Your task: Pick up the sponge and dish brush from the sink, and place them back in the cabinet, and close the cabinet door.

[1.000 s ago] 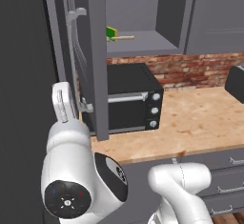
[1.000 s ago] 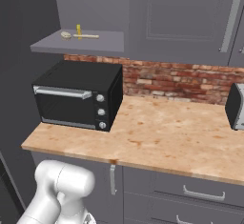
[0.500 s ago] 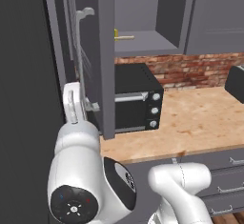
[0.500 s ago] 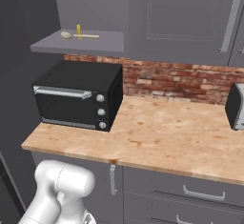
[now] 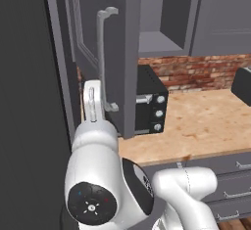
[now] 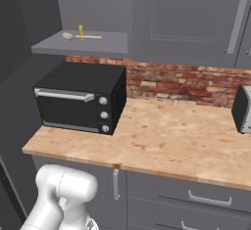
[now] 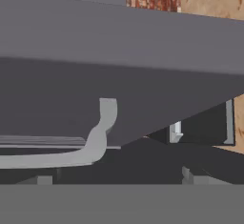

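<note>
From my left base camera the arm's big white elbow and shoulder joints fill the foreground, and the forearm rises straight up from them toward the cabinet door (image 5: 105, 53). The gripper (image 5: 90, 102) points upward, just left of the lower end of the door's silver bar handle (image 5: 102, 60); I cannot tell whether it touches the door or the handle. In my hand view the two dark fingertips (image 7: 190, 175) sit wide apart at the bottom, so the pincer is released and holding nothing, with the handle's bent end curving between them and the door panel's broad grey face above.

The door stands partly swung out on its hinge, its edge toward me, hiding most of the black toaster oven (image 5: 153, 109) behind it. The light wood-grain countertop (image 5: 206, 121) runs off to the right.

From my right base camera I see the cabinet (image 6: 98, 43) beyond, its grey inner shelf above the toaster oven. On that shelf lie a small round cream-white thing and a pale flat strip, the head and handle of the dish brush (image 6: 68, 36), and just beside it a thin yellow upright piece, which I take for the sponge (image 6: 82, 32) seen edge-on; it is too small to tell surely. A red brick backsplash (image 6: 186, 84) runs behind the counter.
</note>
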Available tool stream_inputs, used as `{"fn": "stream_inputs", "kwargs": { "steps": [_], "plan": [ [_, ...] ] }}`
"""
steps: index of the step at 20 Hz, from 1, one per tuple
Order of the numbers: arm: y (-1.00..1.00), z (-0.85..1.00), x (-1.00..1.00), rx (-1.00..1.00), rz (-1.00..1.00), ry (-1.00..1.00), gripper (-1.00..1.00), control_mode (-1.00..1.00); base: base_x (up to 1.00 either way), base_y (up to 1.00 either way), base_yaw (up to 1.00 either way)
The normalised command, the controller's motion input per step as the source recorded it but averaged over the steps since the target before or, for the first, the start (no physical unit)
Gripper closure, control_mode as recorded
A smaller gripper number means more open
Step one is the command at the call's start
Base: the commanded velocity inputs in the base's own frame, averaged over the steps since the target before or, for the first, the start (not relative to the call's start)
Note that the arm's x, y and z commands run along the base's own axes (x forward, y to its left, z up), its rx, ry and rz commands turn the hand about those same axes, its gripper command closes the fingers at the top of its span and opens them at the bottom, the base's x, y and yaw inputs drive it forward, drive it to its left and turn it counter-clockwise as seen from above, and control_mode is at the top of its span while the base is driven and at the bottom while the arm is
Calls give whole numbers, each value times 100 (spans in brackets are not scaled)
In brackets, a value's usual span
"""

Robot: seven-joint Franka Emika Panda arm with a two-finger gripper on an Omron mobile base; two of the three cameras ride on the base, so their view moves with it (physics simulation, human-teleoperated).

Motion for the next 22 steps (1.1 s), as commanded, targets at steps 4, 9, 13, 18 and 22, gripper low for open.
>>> {"fn": "stream_inputs", "kwargs": {
  "steps": [4,9,13,18,22],
  "plan": [
    [-34,3,0,5,-4,0,-100,-100,0,0,0],
    [-38,0,2,6,-2,0,-100,-100,0,0,0],
    [-41,0,13,6,-2,0,-100,-100,0,0,0],
    [-30,3,26,2,-6,0,-100,-100,0,0,0],
    [-30,7,34,0,-7,0,-100,-100,0,0,0]
  ]
}}
